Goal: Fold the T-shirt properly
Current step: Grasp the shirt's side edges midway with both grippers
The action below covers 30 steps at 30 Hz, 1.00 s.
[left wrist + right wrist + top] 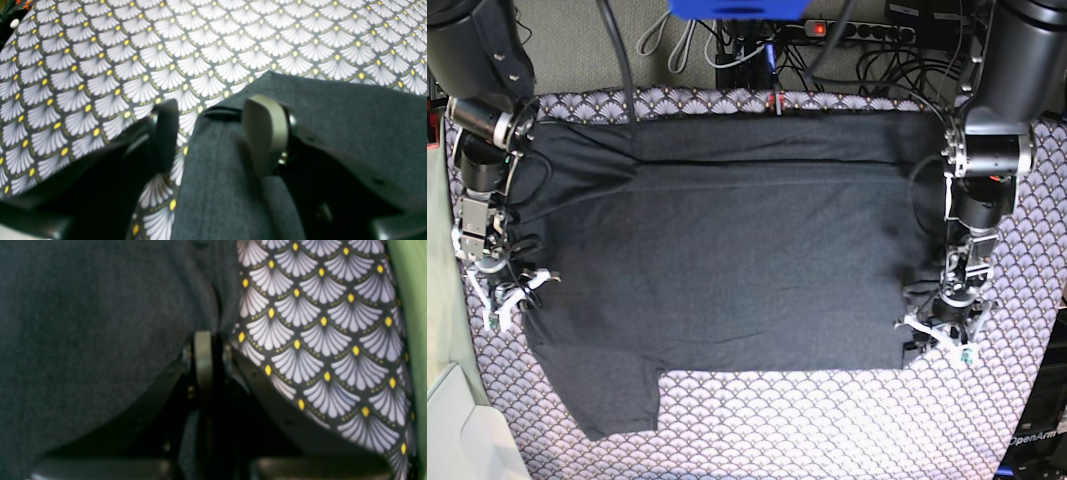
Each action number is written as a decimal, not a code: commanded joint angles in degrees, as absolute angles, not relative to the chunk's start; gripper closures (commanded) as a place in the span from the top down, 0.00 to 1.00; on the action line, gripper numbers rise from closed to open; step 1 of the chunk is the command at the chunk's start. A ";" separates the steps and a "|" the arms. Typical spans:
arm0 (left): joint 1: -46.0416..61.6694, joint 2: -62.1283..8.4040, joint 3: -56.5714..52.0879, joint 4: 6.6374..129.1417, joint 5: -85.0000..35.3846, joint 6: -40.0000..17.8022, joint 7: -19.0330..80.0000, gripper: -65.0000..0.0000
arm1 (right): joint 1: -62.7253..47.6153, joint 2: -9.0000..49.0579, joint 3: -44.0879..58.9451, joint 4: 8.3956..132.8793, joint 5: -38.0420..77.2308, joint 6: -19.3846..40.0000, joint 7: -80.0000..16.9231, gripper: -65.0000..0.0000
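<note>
The dark charcoal T-shirt [727,260] lies spread flat on the fan-patterned tablecloth [827,430], one sleeve [617,400] sticking out at the near left. My left gripper [937,335] sits low at the shirt's right edge. In the left wrist view it [213,133] is open, one finger [165,133] over the tablecloth [133,50] and the other [265,133] over the T-shirt [350,126], the cloth's edge between them. My right gripper [502,290] is at the shirt's left edge. Up close it [213,350] is shut where the T-shirt's [83,323] edge runs into the jaws.
Both arms rise from the table's far corners. Cables and a power strip [867,30] lie behind the table. A green surface [410,306] borders the tablecloth [333,340] beside the right gripper, and a white object [467,430] sits at the near left corner.
</note>
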<state>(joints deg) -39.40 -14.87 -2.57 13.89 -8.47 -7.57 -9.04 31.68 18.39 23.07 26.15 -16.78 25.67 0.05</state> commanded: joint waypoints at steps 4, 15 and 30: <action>-40.92 -15.16 -2.77 11.74 -9.01 -7.52 -10.51 0.52 | 32.66 19.38 22.90 26.77 -17.54 25.54 -0.84 0.00; -40.57 -15.08 -2.77 8.84 -9.10 -7.52 -10.33 0.52 | 32.66 19.38 22.90 26.77 -17.54 25.54 -0.84 0.00; -39.25 -15.08 -2.86 9.45 -9.10 -7.52 -10.42 0.02 | 32.92 19.38 22.90 26.95 -17.54 25.54 -0.84 0.00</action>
